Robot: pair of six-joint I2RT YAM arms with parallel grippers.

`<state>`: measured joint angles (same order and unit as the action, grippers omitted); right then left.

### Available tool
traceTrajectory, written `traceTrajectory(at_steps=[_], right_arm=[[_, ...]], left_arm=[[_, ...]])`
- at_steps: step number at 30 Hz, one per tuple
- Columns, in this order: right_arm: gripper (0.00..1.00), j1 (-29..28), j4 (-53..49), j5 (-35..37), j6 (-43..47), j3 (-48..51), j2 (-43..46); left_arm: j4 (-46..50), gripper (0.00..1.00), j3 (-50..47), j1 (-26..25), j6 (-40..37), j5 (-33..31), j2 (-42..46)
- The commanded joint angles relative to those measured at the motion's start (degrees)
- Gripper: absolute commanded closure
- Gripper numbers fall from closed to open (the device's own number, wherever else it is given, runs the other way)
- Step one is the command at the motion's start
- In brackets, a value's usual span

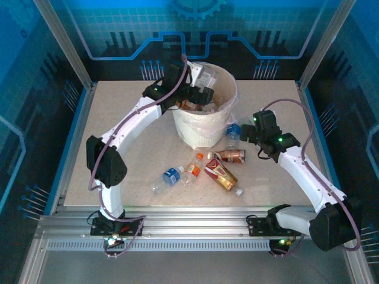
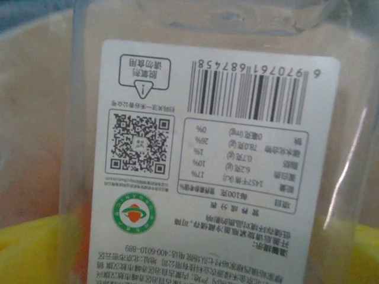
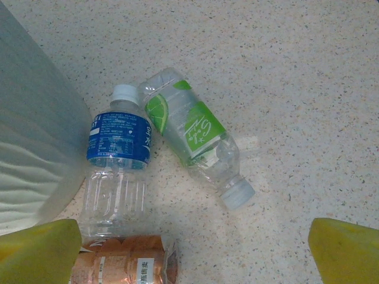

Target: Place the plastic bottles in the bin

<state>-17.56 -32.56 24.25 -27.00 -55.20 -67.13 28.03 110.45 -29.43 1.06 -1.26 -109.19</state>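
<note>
While the left end effector point(image 2: 198, 251), spread, flanks a clear bottle point(image 2: 207, 148) barcoded 6970761687458 over the bin point(image 1: 195, 127) by the table's point(image 1: 278, 89) far edge, the right end effector point(image 3: 194, 251), spread, overlooks a blue-labelled bottle point(image 3: 118, 139) and a lime-labelled bottle point(image 3: 192, 127).

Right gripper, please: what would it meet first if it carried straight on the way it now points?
Most likely the green lime-labelled bottle lying on the table, roughly centred ahead of the open right gripper; the blue-labelled bottle lies left of that line. Depth is unclear.
</note>
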Motion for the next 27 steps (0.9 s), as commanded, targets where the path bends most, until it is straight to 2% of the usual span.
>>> traceTrajectory(at_steps=[1, 18, 27], right_arm=[[0.0, 0.4, -1.2, -0.5, -0.2, -1.8, 0.8], [0.0, 0.5, -2.1, -3.0, 2.9, -8.7, 1.0], [0.0, 0.5, -3.1, -2.5, 2.9, -8.7, 1.5]], left_arm=[[0.7, 0.01, 4.2, -0.5, -1.5, -0.6, -0.6], [2.1, 0.01, 5.7, -0.5, -4.7, -1.3, -0.5], [1.8, 0.01, 2.6, -0.5, -4.3, -3.8, 7.2]])
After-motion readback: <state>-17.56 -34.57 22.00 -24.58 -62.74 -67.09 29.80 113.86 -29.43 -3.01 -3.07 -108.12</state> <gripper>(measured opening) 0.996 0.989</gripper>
